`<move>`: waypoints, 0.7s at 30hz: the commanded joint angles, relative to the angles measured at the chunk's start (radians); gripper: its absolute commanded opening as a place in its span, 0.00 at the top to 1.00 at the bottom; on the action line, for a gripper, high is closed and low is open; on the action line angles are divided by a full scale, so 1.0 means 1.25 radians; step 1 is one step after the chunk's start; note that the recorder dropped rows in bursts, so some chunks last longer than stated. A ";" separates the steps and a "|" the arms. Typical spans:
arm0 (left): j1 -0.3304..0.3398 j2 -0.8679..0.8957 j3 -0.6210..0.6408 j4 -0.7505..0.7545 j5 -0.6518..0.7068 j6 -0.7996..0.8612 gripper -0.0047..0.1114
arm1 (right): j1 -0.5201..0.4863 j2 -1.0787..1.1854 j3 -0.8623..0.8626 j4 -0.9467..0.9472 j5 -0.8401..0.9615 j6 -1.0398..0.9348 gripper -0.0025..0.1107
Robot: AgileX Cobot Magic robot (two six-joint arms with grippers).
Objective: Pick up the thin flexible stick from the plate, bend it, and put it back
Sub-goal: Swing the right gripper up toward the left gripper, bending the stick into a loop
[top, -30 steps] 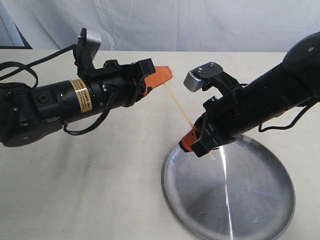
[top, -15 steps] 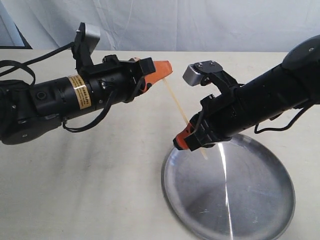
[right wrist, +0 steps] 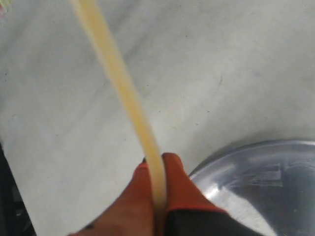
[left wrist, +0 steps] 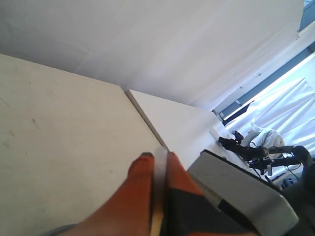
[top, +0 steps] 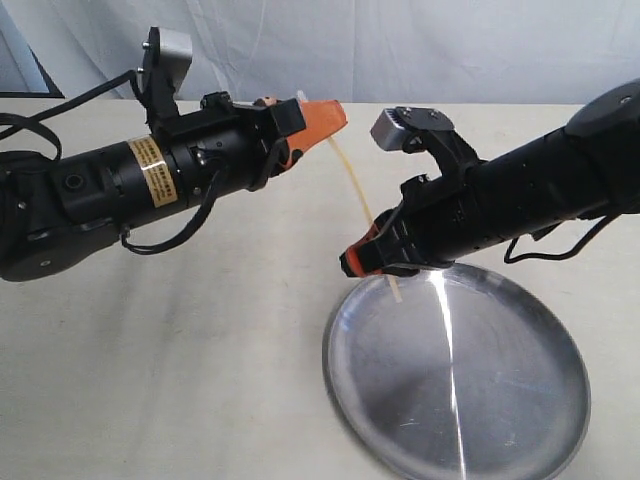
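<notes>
Just above the left edge of the plate (top: 335, 350), the right gripper (top: 352, 263) had crept in toward the left gripper (top: 325, 115). Both sets of orange tips were pinched tight on the thin flexible stick (top: 352, 180). It was dead straight a second before but now hung between them with a slight bow, so I'd say the bend was properly underway. Beyond that, just the beige table (top: 200, 380) and a white curtain (top: 400, 50) along the back.

Pale yel. stick (top: 354, 184), silver plate (top: 400, 400)

A pale beige table (top: 220, 380) carries 1 silver plate (top: 520, 440).
</notes>
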 commanded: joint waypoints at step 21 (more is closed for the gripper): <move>-0.019 0.011 0.023 0.178 0.058 -0.004 0.96 | -0.002 -0.009 -0.021 0.197 -0.137 -0.002 0.99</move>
